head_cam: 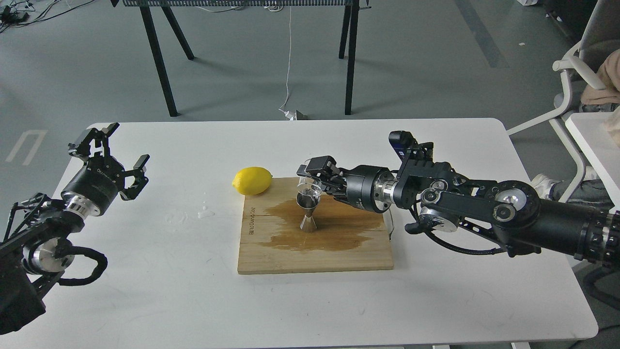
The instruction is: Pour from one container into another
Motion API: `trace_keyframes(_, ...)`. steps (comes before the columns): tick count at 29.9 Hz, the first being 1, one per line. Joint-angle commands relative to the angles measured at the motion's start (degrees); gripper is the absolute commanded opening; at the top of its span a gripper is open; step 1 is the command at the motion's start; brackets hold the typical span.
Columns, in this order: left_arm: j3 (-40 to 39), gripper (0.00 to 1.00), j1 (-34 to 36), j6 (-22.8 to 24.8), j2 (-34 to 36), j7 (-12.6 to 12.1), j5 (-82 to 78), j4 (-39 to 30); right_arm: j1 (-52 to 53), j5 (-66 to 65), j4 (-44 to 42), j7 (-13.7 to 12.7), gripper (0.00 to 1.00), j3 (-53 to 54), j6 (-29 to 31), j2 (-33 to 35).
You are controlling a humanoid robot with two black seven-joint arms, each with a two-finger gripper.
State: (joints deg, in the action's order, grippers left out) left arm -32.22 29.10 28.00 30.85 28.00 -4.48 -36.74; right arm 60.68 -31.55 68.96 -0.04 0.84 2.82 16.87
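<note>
The steel jigger [307,213] stands upright near the middle of a wooden board [315,252], on a brown wet stain. Right above its mouth hangs the tiny clear cup [308,185], tipped over toward the left. My right gripper [315,179] reaches in from the right and is shut on the cup. At the table's left edge my left gripper [109,152] is raised, open and holding nothing.
A yellow lemon [252,180] lies at the board's far left corner. Small wet drops [206,212] mark the white table [145,291] left of the board. A chair and a second table stand off to the right.
</note>
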Motion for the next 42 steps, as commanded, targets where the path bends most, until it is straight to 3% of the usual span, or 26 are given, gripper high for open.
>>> trace_keyframes(1,0.0,0.94,0.0,0.0,0.0,0.0,0.0,0.0,1.5,-0.1,-0.4,0.0,0.38,-1.7,0.0,-0.6)
trace_keyframes(42,0.0,0.94,-0.4,0.0,0.0,0.0,0.0,0.9,11.6,-0.4,-1.4,-0.2,0.37,-13.2,-0.8,-3.0)
